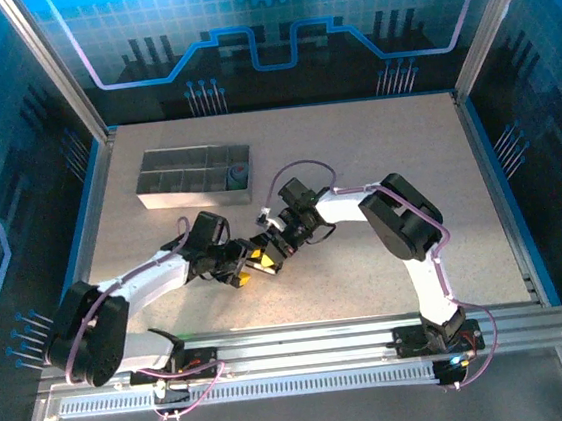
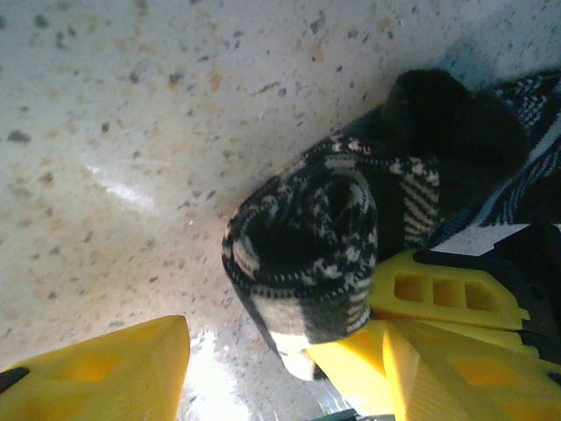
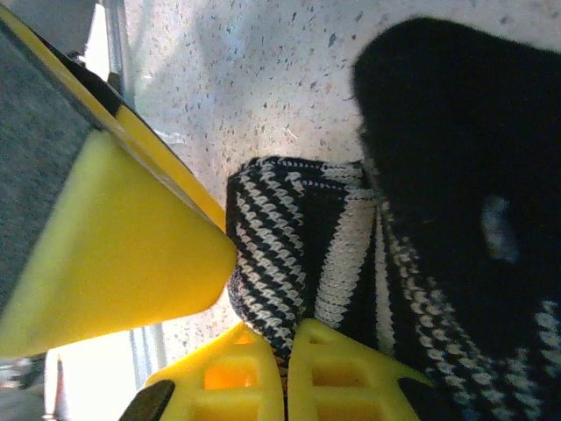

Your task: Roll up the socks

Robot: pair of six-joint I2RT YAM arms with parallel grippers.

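Sock (image 2: pixel 302 254) on speckled table (image 2: pixel 131 132), blue walls (image 1: pixel 272 30).

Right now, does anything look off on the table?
Nothing looks spilled or damaged. The black striped sock is only part rolled: a roll at one end, the rest trailing loose toward the right gripper, which pinches it. A dark bundle sits in the grey tray's end compartment, too small to identify.

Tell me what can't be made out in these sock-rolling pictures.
Top view: the black-and-white sock is mostly hidden under the left tool and right tool.
Top view: the dark item in the grey tray's right-end compartment is too small to identify.
Left wrist view: the sock's unrolled end runs off the right edge.
Right wrist view: a dark blur at upper right, unidentifiable.
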